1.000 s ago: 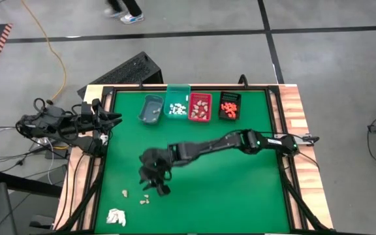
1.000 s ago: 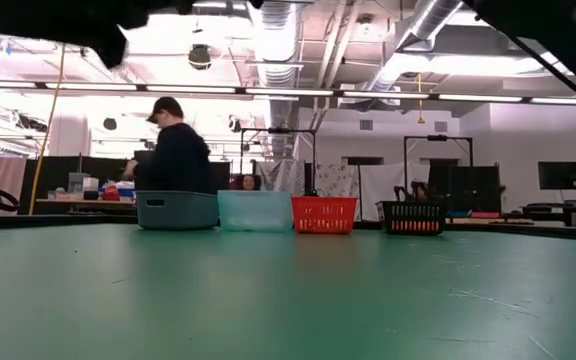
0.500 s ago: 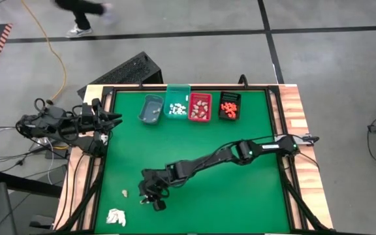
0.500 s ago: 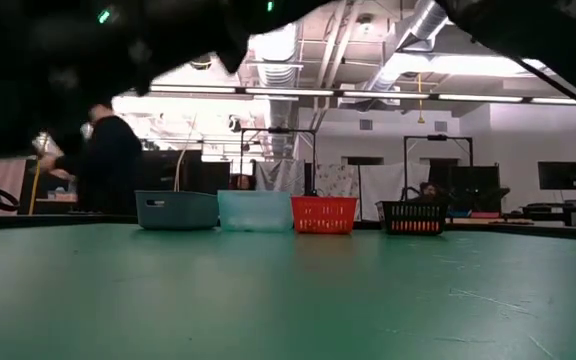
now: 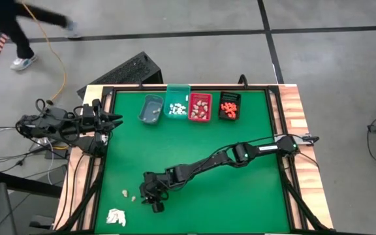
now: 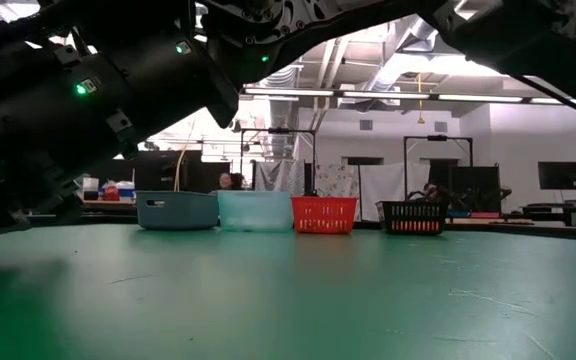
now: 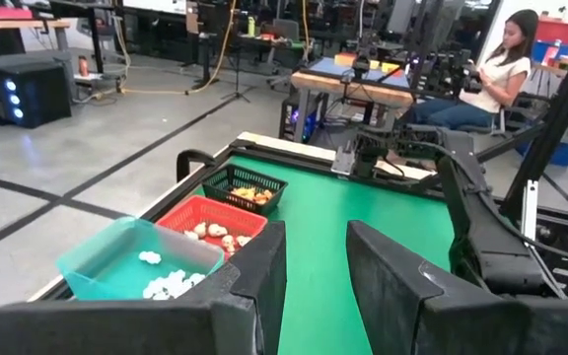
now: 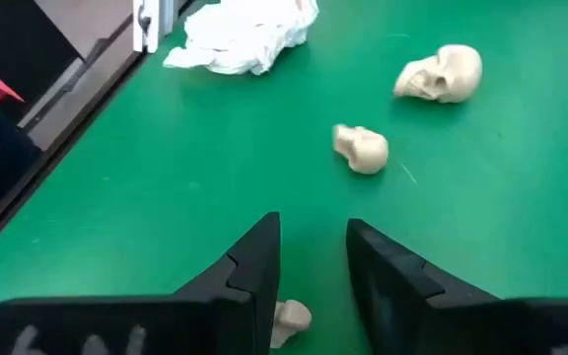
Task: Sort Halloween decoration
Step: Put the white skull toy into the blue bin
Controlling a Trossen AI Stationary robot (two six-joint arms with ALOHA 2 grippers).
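Table (image 5: 240, 189): green mat in a dark frame, four small bins in a row along its far edge.
Right arm: stretched from the right side across to the near-left part of the mat.
Left arm: parked beyond the table's left edge, left gripper (image 7: 316, 271) fingers apart, holding nothing.
Right gripper (image 8: 312, 258): low over the mat, fingers parted, nothing clamped; one small tan piece (image 8: 290, 317) lies beside its left finger.
Bins: grey (image 5: 151, 109), teal (image 5: 177, 106), red (image 5: 200, 107), black (image 5: 229, 106), left to right.
White wad (image 8: 244, 35): near-left corner, past the skulls.
Loose decorations: two beige skulls (image 8: 440, 74) (image 8: 361, 149) ahead of the right gripper, apart from each other.
Sorted decorations: white ones in teal bin, beige in red, orange in black.
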